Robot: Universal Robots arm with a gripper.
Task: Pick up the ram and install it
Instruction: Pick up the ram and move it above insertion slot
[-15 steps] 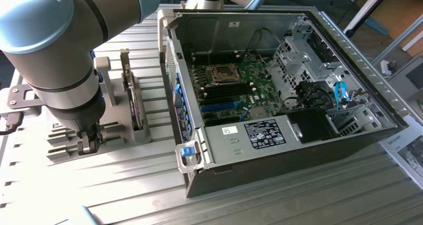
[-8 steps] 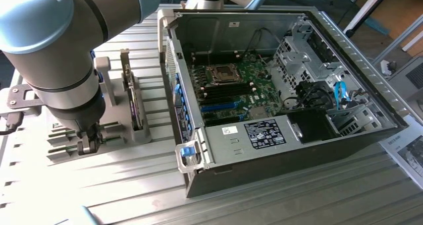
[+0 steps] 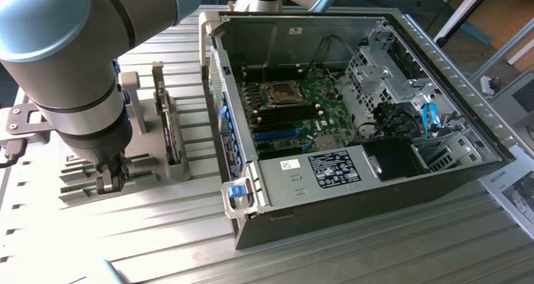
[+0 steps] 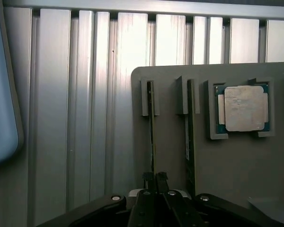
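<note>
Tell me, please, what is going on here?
The arm's gripper is down at the grey holder beside the open computer case. Its fingers are closed on the ram, which stands on edge in its slot next to a second stick. It has not been lifted out yet.

The exterior view looks down at a slant from high up across the ribbed aluminium table [image 3: 359,253], with the open black-and-silver computer case [image 3: 259,34] mid-frame and the bulky grey robot arm [image 3: 67,65] very near the lens at the exterior view's left. The wrist view sits close above, facing straight down past the dark gripper [image 4: 155,177] onto the flat grey plastic holder tray [image 4: 170,109] and the slim dark-green ram stick [image 4: 152,127]. Both views share that tray, the gripper and the table's ribs
</note>
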